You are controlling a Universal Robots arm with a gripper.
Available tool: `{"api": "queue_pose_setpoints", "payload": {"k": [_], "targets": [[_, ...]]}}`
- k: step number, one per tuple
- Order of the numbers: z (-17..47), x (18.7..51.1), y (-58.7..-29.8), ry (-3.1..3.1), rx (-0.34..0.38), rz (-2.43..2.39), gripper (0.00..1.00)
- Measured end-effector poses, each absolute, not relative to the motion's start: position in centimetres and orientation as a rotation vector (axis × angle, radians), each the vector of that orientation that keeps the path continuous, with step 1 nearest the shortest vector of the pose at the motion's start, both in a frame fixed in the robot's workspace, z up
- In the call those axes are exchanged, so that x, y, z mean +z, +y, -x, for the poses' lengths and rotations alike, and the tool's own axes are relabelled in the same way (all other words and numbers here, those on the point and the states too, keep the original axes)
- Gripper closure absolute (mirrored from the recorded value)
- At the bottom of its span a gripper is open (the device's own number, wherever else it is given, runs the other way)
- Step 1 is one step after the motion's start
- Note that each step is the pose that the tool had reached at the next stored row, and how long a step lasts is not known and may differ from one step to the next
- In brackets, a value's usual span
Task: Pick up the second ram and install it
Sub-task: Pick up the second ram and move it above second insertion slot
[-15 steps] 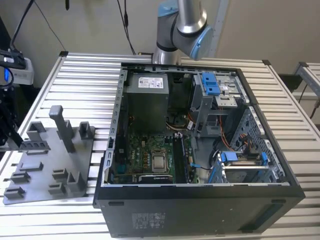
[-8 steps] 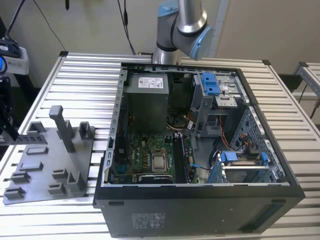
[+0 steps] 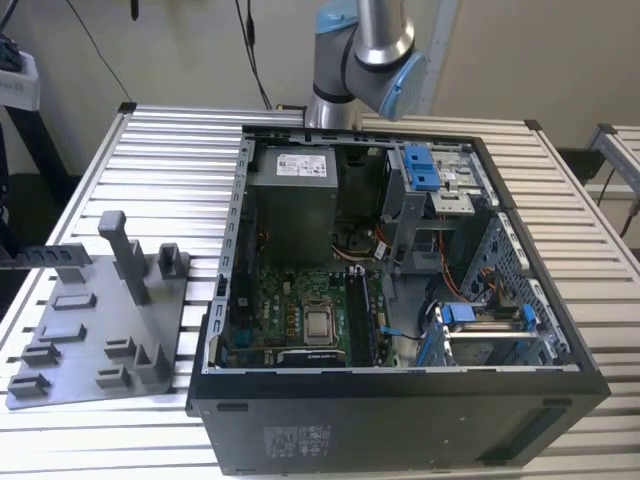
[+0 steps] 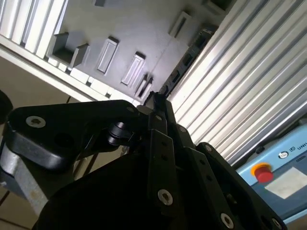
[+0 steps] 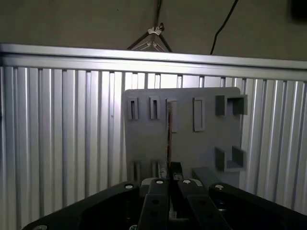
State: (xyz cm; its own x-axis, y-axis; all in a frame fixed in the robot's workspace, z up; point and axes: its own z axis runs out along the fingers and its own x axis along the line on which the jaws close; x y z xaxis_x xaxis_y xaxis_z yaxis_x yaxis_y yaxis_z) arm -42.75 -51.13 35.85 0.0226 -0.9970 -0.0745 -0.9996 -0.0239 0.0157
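Dark and skinny, the second ram (image 5: 169, 134) shows edge-on in the first wrist view, basically a thin line sticking straight out from between the tips of the gripper (image 5: 171, 168). So the jaws are clamped onto its near end and the stick is carried in the gripper's grasp, lined up over the grey fixture plate (image 5: 192, 139). That fixture plate has rectangular pockets and a few upright blocks, and it lies flat on the slatted aluminium table (image 5: 62, 143). In the second wrist view the gripper (image 4: 156, 103) has its black linkages pinched together to a narrow point, with the fixture plate (image 4: 144, 28) beyond it and a red button (image 4: 262, 172) on a light blue box off to one side. In the exterior view the fixture plate (image 3: 90, 330) sits toward the exterior view's left of the table (image 3: 170, 150), right beside the open computer case (image 3: 400, 420). The case lies on its side with the green motherboard (image 3: 290, 310), a grey power supply (image 3: 295, 200) and blue drive brackets (image 3: 425, 165) inside. The robot arm (image 3: 365, 50) rises at the far side of the case.
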Motion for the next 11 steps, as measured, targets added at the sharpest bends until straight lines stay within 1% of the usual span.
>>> {"api": "queue_pose_setpoints", "payload": {"k": [11], "targets": [[42.8, 39.0, -51.1, 2.166, 0.100, 2.217, 0.86]]}}
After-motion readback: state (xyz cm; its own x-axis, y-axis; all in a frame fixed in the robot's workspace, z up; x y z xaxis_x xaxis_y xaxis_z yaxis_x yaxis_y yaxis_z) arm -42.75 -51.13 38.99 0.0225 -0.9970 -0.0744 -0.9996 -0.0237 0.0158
